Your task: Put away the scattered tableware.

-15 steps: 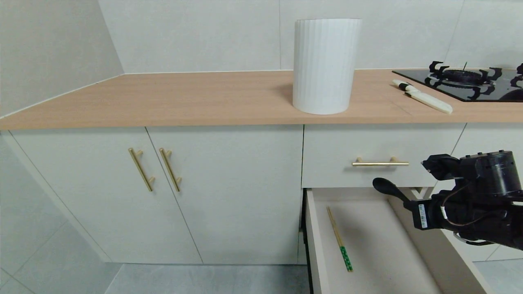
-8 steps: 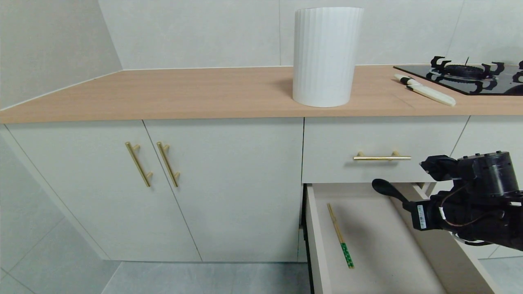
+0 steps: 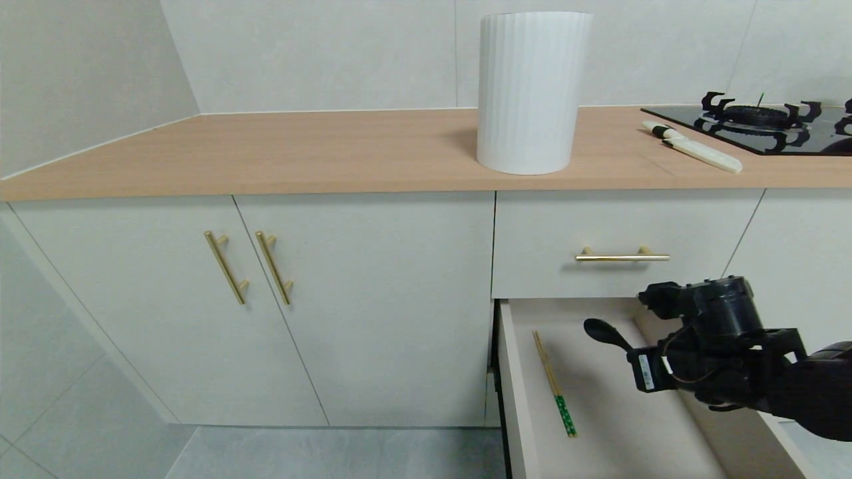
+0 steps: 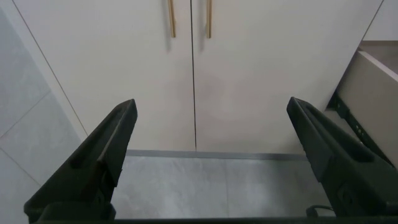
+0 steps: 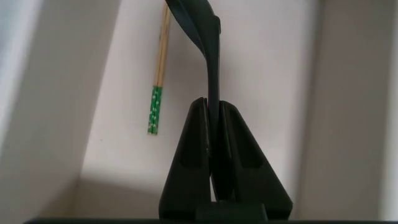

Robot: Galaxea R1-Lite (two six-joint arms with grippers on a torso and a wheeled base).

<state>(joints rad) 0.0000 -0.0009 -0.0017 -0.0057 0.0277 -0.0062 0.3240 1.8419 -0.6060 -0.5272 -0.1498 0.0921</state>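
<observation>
My right gripper (image 3: 644, 359) is shut on the handle of a black spoon (image 3: 602, 331) and holds it above the open drawer (image 3: 512, 372), bowl end pointing left. In the right wrist view the black spoon (image 5: 200, 31) sticks out from between the closed fingers (image 5: 198, 146), over the drawer floor. A pair of wooden chopsticks with green ends (image 3: 554, 386) lies on the drawer floor, left of the spoon; the chopsticks (image 5: 159, 74) lie beside the spoon's bowl. My left gripper (image 4: 211, 162) is open, low in front of the cabinet doors, holding nothing.
On the wooden counter (image 3: 299, 156) stand a tall white ribbed container (image 3: 529, 93), a white knife (image 3: 692, 148) and a black gas hob (image 3: 759, 123). A shut drawer with a gold handle (image 3: 622, 257) sits above the open one. Two cabinet doors (image 3: 253, 306) are shut.
My right arm has moved left and down with the spoon, further over the open drawer. The head camera shifted earlier, so the counter sits slightly higher in the picture.
</observation>
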